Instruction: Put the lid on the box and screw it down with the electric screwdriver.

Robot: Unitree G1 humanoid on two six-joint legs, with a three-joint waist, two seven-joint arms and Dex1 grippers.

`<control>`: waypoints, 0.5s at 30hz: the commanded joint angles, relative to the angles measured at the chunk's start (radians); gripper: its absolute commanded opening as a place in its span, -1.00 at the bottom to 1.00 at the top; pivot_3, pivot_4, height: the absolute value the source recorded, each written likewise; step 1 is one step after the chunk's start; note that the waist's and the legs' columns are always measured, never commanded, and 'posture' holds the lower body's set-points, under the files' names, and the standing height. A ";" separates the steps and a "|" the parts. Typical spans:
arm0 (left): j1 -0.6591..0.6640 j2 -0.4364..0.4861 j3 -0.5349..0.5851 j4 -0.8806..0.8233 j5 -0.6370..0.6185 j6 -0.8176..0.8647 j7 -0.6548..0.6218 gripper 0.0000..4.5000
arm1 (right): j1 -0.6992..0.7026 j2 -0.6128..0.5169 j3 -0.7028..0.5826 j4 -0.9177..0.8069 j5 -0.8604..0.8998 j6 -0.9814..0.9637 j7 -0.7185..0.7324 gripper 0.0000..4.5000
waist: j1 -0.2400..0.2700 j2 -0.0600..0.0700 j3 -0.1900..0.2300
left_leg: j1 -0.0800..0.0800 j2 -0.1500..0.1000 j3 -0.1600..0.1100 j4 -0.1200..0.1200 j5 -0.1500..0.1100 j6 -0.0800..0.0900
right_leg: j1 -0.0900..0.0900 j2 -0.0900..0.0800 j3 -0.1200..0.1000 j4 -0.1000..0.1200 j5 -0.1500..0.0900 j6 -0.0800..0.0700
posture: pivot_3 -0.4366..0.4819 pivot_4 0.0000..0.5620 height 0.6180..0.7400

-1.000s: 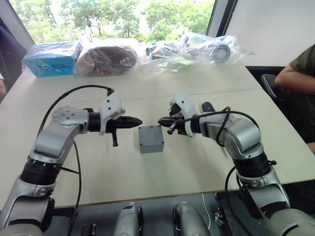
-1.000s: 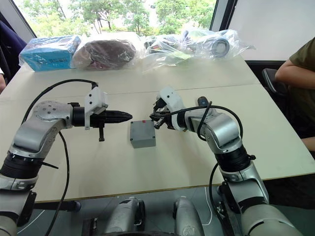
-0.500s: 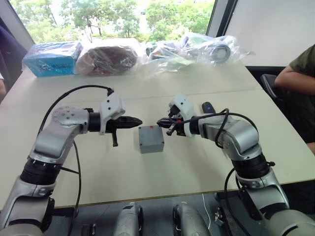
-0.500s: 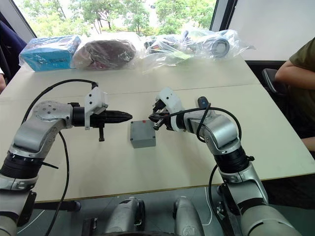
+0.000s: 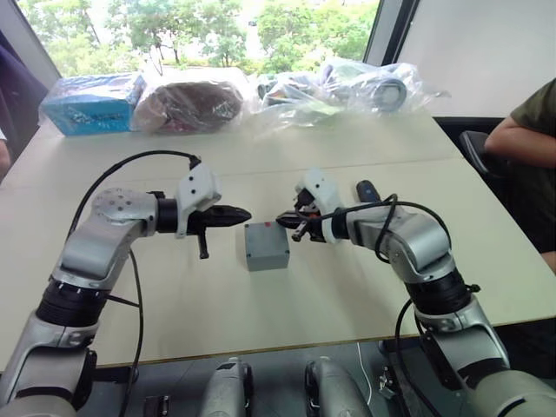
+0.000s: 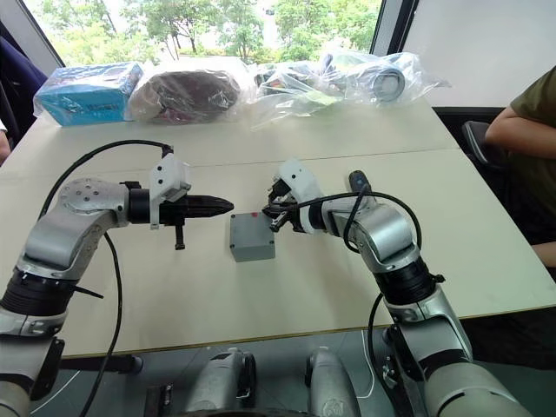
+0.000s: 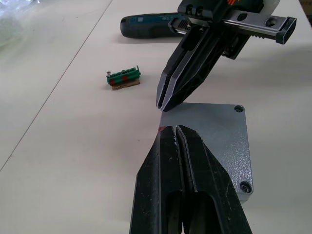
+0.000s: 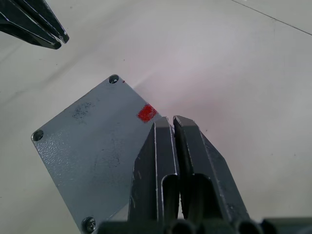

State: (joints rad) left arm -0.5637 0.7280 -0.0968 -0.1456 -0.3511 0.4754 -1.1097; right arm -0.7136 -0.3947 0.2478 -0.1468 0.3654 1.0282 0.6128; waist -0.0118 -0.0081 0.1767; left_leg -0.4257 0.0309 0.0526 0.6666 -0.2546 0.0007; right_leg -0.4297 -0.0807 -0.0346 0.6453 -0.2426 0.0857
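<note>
Already the lid (image 8: 92,146) sits on the box (image 5: 266,246) mid-table, so both grippers, L (image 5: 246,215) & R (image 5: 281,219), hover fingers pressed together over its far edge, w/ the electric screwdriver (image 7: 151,26) lying unused behind.

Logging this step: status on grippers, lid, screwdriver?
Left gripper shut, right gripper shut, both empty over flat grey metal lid. Lid seated on box. Dark blue-black pen-shaped electric screwdriver untouched on table.
</note>
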 commanded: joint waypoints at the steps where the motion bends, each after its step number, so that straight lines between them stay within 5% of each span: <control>1: -0.015 0.003 0.012 -0.041 -0.013 0.002 0.002 -1.00 | 0.022 -0.011 0.009 0.029 -0.015 -0.021 0.012 -0.98 | 0.000 0.000 0.000 | 0.000 0.000 0.000 0.000 0.000 0.000 | 0.000 0.000 0.000 0.000 0.000 0.000 | -0.05 -0.47 1.00; 3: -0.013 0.003 0.012 -0.044 -0.014 0.004 0.003 -1.00 | 0.030 -0.013 0.005 0.031 -0.014 -0.027 0.017 -0.98 | 0.000 0.000 0.000 | 0.000 0.000 0.000 0.000 0.000 0.000 | 0.000 0.000 0.000 0.000 0.000 0.000 | -0.05 -0.47 1.00; 12: -0.017 -0.011 0.001 -0.049 -0.019 0.014 0.002 -1.00 | 0.040 -0.044 -0.046 -0.056 0.012 0.009 0.018 0.62 | 0.001 0.000 0.000 | 0.000 0.000 0.000 0.000 0.000 0.000 | 0.000 0.000 0.000 0.000 0.000 0.000 | -0.05 -0.47 1.00; 15: -0.017 -0.018 -0.001 -0.053 -0.025 0.015 -0.003 -1.00 | 0.022 -0.071 -0.097 -0.110 0.027 0.050 0.003 0.97 | 0.001 0.000 0.000 | 0.000 0.000 0.000 0.000 0.000 0.000 | 0.000 0.000 0.000 0.000 0.000 0.000 | -0.05 -0.47 1.00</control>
State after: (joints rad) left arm -0.5639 0.7084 -0.1048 -0.1631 -0.3600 0.4935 -1.1093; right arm -0.6707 -0.4491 0.2091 -0.1920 0.3756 1.0608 0.6265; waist -0.0104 -0.0082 0.1767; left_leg -0.4257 0.0309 0.0525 0.6667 -0.2546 0.0007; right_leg -0.4297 -0.0809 -0.0345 0.6452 -0.2426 0.0857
